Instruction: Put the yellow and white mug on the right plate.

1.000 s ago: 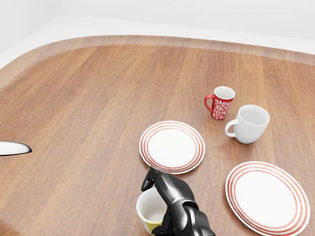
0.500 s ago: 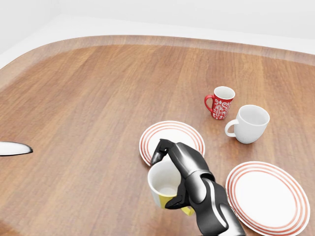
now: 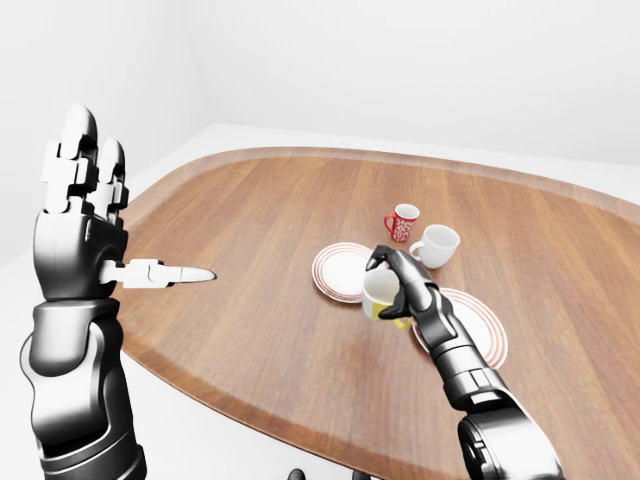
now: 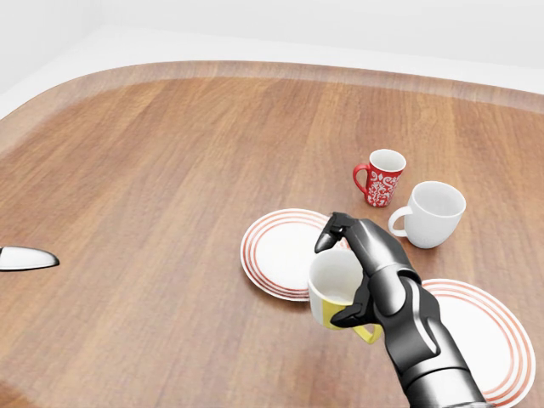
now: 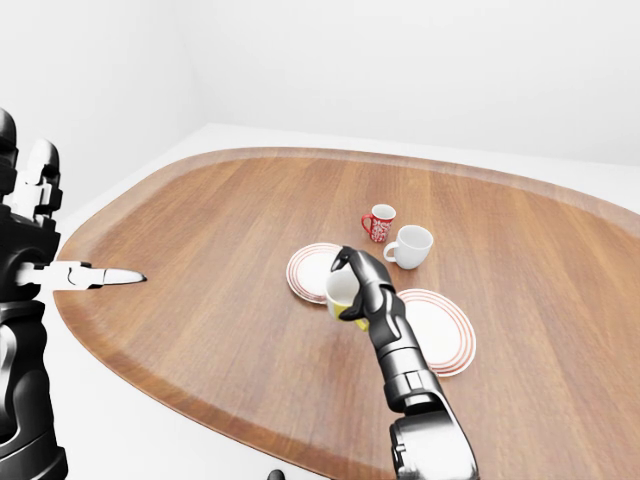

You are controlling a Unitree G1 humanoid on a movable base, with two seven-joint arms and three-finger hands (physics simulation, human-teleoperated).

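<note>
Simulated dining-style setup, not a real room. Rounded wooden table [image 3: 270, 250] sits in a blank white void: plain white walls and floor, no furniture, no windows. Tableware sells the home/dining look: two red-rimmed plates [image 4: 280, 251] near centre, red patterned mug [image 4: 381, 178] and white mug [image 4: 432, 212] at about 2 o'clock in the head view.

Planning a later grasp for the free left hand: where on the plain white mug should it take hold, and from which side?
Grip the white mug by its round body, coming from above and the head view's right: it stands upright, open mouth up. Its handle points toward that view's lower left, and the red mug stands close on its upper left, crowding that side.
</note>
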